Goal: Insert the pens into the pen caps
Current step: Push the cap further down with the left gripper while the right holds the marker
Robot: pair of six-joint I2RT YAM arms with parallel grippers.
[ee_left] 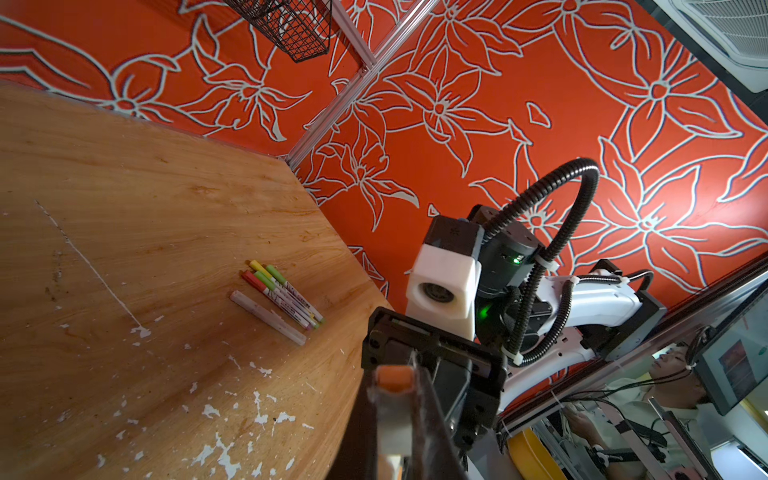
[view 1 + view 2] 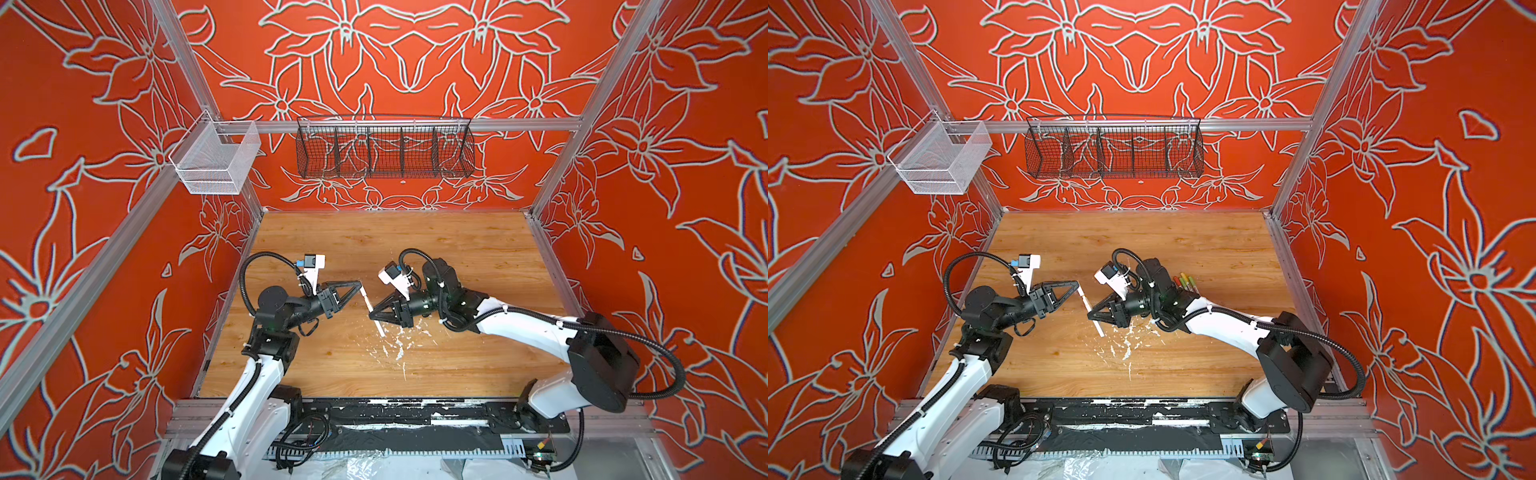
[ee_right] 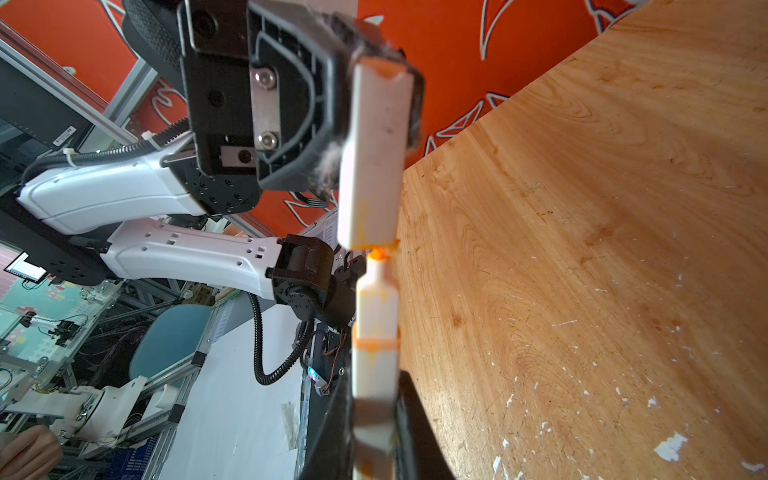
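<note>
My left gripper (image 2: 360, 287) is shut on a pale grey pen cap (image 3: 374, 158) with orange showing inside it. My right gripper (image 2: 372, 316) is shut on a white pen (image 3: 376, 332) with an orange tip. Both are held in the air over the middle of the table, cap (image 2: 1082, 295) and pen (image 2: 1095, 321) in one line. In the right wrist view the orange tip sits just at the cap's mouth. In the left wrist view the cap (image 1: 395, 399) stands between the jaws of my left gripper (image 1: 395, 386). Several other pens (image 1: 282, 301) lie side by side on the table behind my right arm.
White paint flecks (image 2: 397, 347) dot the wooden table (image 2: 478, 249) near the front. A black wire basket (image 2: 384, 147) hangs on the back rail and a white mesh basket (image 2: 216, 160) on the left rail. Red patterned walls close in three sides.
</note>
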